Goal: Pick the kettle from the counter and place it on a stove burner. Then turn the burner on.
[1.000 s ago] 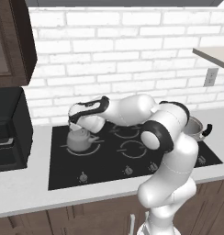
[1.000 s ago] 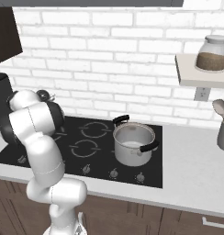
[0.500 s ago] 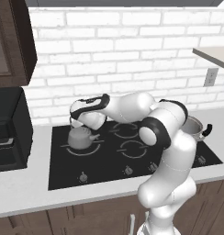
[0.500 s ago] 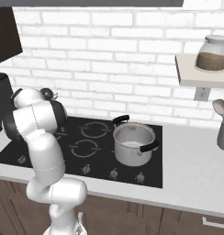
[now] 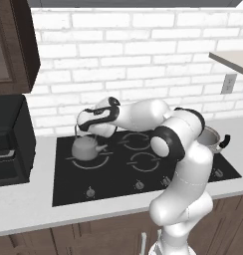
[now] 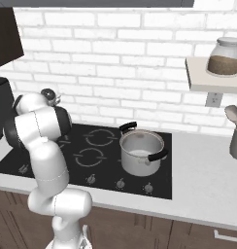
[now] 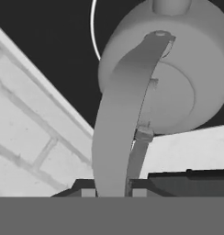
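Kettle [image 5: 87,147] now slightly higher vs 0.5 s ago, lifted up over stove burner [image 5: 88,161] on black cooktop [image 5: 68,184]. Gripper [image 5: 85,125] directly above kettle, fingers closed on arched wire handle [image 7: 124,119]. Kettle body hangs below gripper, over burner ring; contact w/ glass can't be told. Steel pot [image 6: 141,152] well apart, far side of cooktop. Counter [image 5: 24,209] around cooktop.
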Robot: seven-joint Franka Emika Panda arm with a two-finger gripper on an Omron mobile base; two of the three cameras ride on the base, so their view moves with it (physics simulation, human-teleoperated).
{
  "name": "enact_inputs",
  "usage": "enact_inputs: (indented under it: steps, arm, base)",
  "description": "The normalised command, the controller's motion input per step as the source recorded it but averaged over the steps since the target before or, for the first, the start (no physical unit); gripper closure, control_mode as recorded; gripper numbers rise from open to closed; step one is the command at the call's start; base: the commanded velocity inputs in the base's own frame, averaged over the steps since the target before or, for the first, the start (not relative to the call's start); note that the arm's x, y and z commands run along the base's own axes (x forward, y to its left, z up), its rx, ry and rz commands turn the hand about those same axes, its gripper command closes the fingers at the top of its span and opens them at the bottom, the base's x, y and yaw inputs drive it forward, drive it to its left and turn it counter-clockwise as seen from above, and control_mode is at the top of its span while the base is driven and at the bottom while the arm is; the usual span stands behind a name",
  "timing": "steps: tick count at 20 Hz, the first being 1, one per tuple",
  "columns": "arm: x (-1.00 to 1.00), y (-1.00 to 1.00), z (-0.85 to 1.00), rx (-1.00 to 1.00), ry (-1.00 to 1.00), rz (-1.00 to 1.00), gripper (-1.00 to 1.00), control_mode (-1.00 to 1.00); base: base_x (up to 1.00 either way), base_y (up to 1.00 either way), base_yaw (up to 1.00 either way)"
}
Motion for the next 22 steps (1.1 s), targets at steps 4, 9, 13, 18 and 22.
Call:
enact_inputs:
  steps: [4, 9, 13, 18, 22]
  arm:
    - [0.0, 0.0, 0.0, 0.0, 0.0, 0.0, -1.0, -1.0]
    - [-0.09, 0.0, 0.0, 0.0, 0.0, 0.0, -1.0, -1.0]
    - [-0.18, 0.0, 0.0, 0.0, 0.0, 0.0, -1.0, -1.0]
    - [-0.41, 0.0, 0.11, 0.0, 0.0, 0.0, -1.0, -1.0]
    - [-0.64, 0.0, 0.65, 0.0, -0.04, 0.0, -1.0, -1.0]
  base:
    - [0.0, 0.0, 0.0]
    - [0.0, 0.0, 0.0]
    - [0.0, 0.0, 0.0]
    - [0.0, 0.0, 0.0]
    - [0.0, 0.0, 0.0]
